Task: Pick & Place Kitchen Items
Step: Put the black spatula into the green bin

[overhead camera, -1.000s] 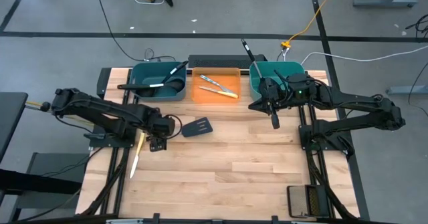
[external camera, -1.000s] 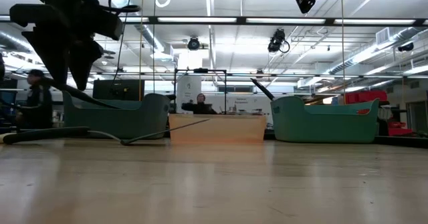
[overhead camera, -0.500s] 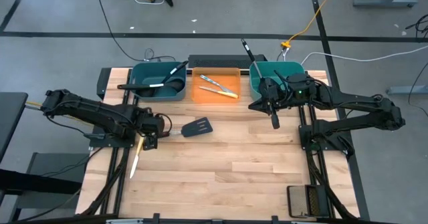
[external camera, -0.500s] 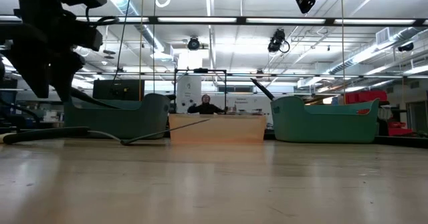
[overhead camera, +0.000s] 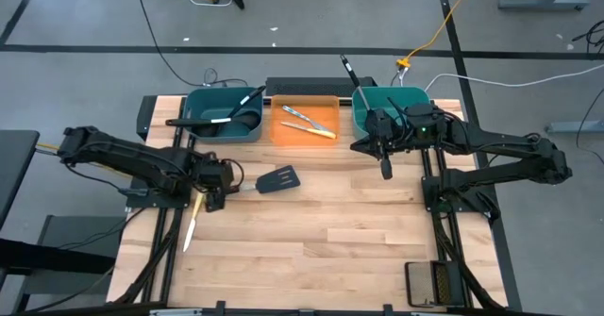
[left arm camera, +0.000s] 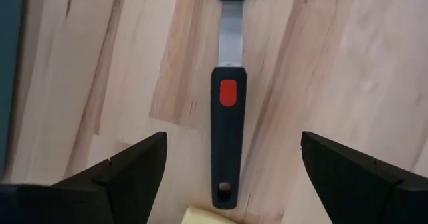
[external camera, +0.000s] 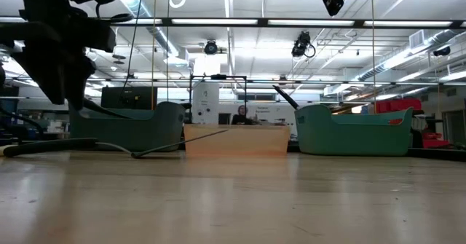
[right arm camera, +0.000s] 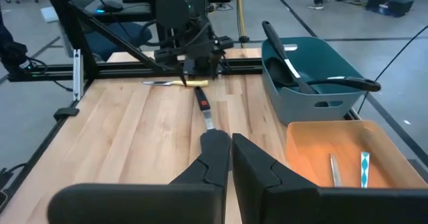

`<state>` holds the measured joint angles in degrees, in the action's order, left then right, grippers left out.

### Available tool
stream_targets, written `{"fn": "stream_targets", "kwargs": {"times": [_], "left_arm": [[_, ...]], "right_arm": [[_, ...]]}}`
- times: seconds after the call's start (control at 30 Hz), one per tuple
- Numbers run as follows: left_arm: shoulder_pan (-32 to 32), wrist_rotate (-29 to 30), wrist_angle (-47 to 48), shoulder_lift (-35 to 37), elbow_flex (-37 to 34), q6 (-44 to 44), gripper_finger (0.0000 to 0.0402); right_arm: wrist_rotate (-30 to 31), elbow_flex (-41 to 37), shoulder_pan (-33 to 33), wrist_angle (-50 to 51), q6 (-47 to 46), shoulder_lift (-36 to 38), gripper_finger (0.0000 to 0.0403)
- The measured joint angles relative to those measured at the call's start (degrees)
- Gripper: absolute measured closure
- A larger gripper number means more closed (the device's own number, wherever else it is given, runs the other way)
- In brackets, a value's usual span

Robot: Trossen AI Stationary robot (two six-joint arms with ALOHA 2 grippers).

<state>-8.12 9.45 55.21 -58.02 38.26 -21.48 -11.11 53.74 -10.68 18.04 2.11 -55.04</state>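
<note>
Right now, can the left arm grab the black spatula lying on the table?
Probably yes. The left gripper hangs over the black slotted spatula with open jaws either side of its handle, and nothing covers it.

Floor (overhead camera: 85,14): grey, smooth — black cables (overhead camera: 160,47) trail across it.
Ceiling: long strip lights (external camera: 218,22), exposed ducts.

no readable text, labels, brands or numbers on the table, bins, utensils or arms
</note>
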Motion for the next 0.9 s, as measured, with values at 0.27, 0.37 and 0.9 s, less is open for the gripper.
{"fn": "stream_targets", "kwargs": {"times": [0.27, 0.37, 0.9], "left_arm": [[0.0, -0.4, -3.1, -5.2, 0.0, 0.0, 0.0054], [0.0, -0.5, -3.7, -7.2, 0.0, 0.9, 0.0054], [0.0, -0.8, -6.4, -8.6, -0.2, 1.0, 0.0054]], "right_arm": [[0.0, 0.0, 0.0, 0.0, -0.1, 0.0, 0.0376], [0.0, 0.0, 0.0, 0.0, -0.1, 0.0, 0.0376], [-0.4, 0.0, 0.0, 0.1, -0.1, 0.0, 0.0376]]}}
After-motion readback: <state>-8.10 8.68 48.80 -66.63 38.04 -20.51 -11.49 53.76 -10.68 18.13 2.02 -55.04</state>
